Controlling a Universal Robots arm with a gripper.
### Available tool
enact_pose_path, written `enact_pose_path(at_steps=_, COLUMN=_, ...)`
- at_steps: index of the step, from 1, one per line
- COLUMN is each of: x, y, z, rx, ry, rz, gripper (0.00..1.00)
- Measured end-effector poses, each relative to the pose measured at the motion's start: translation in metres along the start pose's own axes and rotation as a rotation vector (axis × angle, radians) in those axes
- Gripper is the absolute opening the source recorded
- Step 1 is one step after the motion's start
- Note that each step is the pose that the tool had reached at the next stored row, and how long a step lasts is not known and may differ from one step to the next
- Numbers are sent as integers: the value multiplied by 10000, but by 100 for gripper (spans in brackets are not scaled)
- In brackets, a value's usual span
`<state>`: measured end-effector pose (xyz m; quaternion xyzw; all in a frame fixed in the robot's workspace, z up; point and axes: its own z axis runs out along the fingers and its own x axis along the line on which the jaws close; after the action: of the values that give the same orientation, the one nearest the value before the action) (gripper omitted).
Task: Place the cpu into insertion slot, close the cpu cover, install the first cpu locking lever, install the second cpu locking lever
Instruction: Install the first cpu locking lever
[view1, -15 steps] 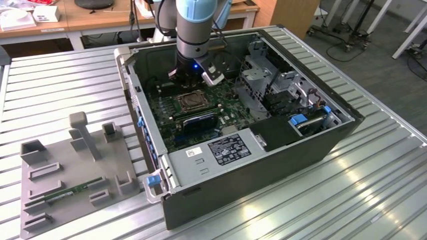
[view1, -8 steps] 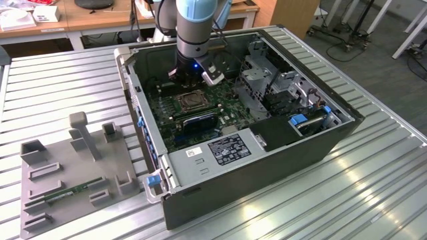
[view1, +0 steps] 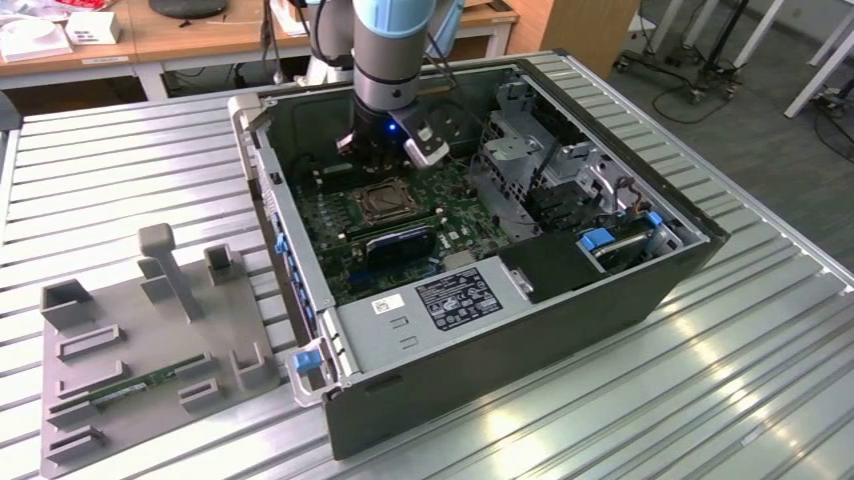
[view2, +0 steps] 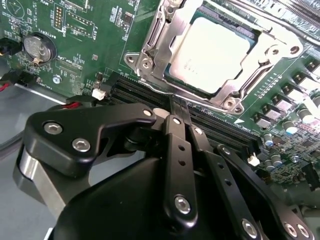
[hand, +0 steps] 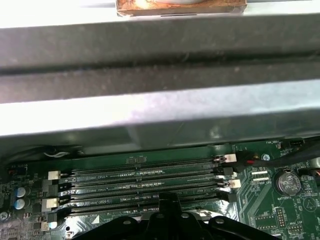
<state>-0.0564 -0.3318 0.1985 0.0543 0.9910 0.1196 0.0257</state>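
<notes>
Hand (view2: 181, 114) is closed, fingertips together, gripping nothing. It hovers over the memory slots (view2: 140, 92), tips aimed at the socket. The cpu (view2: 210, 52) lies flat in the socket just past the slots, and the cpu cover (view2: 167, 42) looks down around it. It's square, so no long axis to align. In the exterior view the socket is just near of the hand. Lever state: can't tell. Room is tight: case wall (hand: 160, 105) beyond the slots, drive cage (view1: 534, 160) on the exterior view's right. The case sits on a ribbed counter (view1: 120, 170).

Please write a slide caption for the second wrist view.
Shut gripper by the memory slots; the cpu lies under the closed cpu cover.
</notes>
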Motion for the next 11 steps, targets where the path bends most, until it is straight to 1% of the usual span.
enact_pose_path(at_steps=3, x=-11, y=5, z=-11, rx=-1, ry=4, rz=0, gripper=11)
enact_pose_path(at_steps=8, x=-61, y=8, z=-10, rx=10, ry=13, rz=3, gripper=11)
enact_pose_path(at_steps=11, x=-76, y=11, z=-7, rx=4, ry=19, rz=4, gripper=11)
